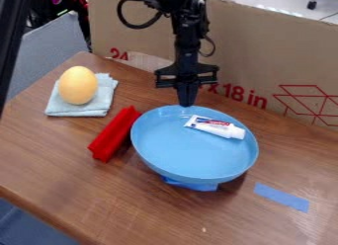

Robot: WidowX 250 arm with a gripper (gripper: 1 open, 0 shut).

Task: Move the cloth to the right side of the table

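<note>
Cardboard box (278, 51) (red print) behind, dark room upper left

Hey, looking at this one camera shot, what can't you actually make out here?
- Cloth: its middle is covered by the yellow egg-shaped object resting on it.
- Gripper: shut; whether its tips pinch the blue bowl rim is too small to tell.
- White tube: label print too small to read.
- Cardboard box: cut off by the right edge.
</note>
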